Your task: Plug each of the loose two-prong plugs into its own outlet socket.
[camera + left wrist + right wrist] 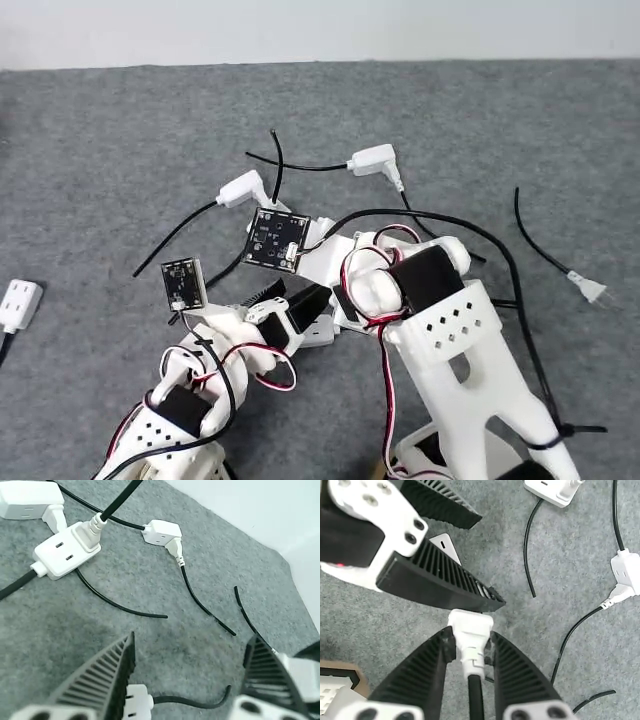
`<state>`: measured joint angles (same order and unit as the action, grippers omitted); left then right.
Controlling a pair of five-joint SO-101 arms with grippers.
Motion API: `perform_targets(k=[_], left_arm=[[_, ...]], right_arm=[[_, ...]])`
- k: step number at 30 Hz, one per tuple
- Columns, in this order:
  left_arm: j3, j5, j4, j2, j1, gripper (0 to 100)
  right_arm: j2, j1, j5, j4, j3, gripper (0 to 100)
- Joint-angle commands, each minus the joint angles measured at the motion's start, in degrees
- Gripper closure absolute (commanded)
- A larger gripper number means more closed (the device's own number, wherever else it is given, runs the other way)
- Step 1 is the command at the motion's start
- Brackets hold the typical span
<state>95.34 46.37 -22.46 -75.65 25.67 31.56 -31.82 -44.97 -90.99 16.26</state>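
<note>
My right gripper is shut on a white two-prong plug whose black cable runs back between the fingers. The plug's front end touches the tip of one black finger of my left gripper. My left gripper is open low over the mat. A small white slotted piece with a cable lies by its fingers. Beyond lie a white outlet socket with a plug in it, and another socket. Both grippers meet in the middle of the mat.
Grey mat all round. A further white socket lies at the left edge. A loose plug on a black cable lies at the right. Short black cable ends curl across the middle. The white wall bounds the far side.
</note>
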Motion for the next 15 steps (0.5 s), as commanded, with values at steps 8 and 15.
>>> perform_targets(k=[8,15], left_arm=[[-0.1,0.1,0.5,-0.2,0.6,67],[0.6,0.1,0.5,-0.2,0.6,67]], right_arm=[[1.7,0.0,0.9,3.2,-4.7,98.9],[1.6,-0.4,2.8,5.1,-4.6,98.9]])
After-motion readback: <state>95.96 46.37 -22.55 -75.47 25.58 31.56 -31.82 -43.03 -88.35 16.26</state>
